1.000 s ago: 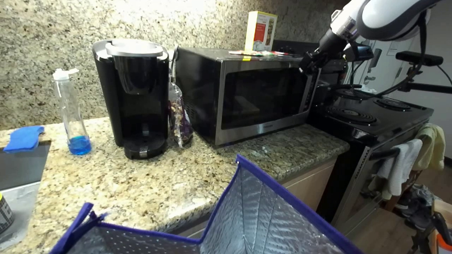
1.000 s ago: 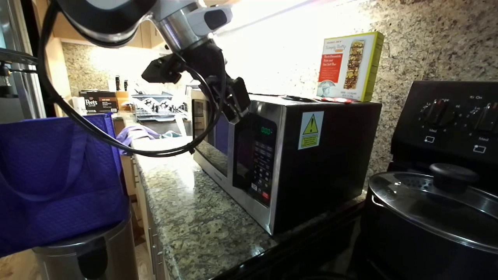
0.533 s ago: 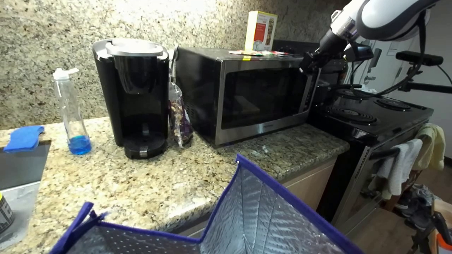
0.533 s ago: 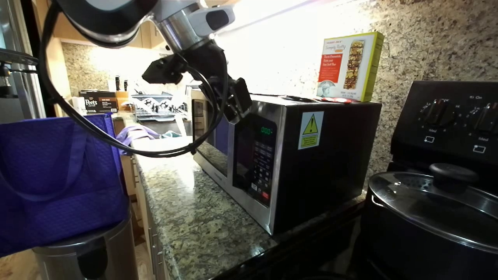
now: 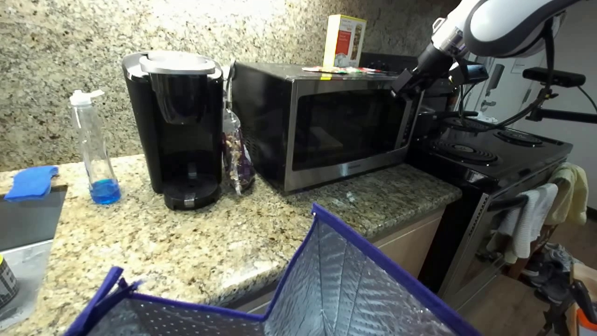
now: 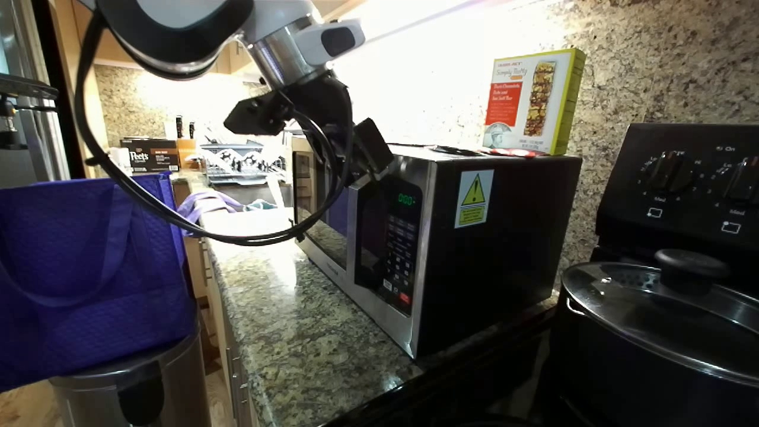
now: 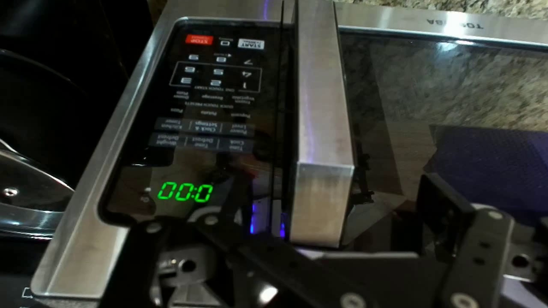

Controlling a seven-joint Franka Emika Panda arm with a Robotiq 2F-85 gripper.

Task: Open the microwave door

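The microwave (image 6: 492,267) stands on the counter with its door (image 5: 345,126) closed flush against the body. Along the door's edge runs a thick upright steel handle (image 7: 323,98), beside the keypad. Around the top end of that handle hovers my gripper (image 6: 376,172), its jaws spread wide. In the wrist view, which is upside down, one finger (image 7: 445,209) lies off to the window side, apart from the handle. The opposite finger's tip is hard to make out there. No grip on the handle shows.
A black coffee maker (image 5: 186,130) stands beside the microwave, and a snack box (image 6: 533,101) rests on top. The stove (image 5: 480,144) with a lidded pot (image 6: 658,332) adjoins. A purple bag (image 6: 89,279) faces the counter. The arm's cable (image 6: 255,239) loops before the door.
The jaws have spread wider. My arm has barely moved, the fingers still at the handle's top. The door has not moved.
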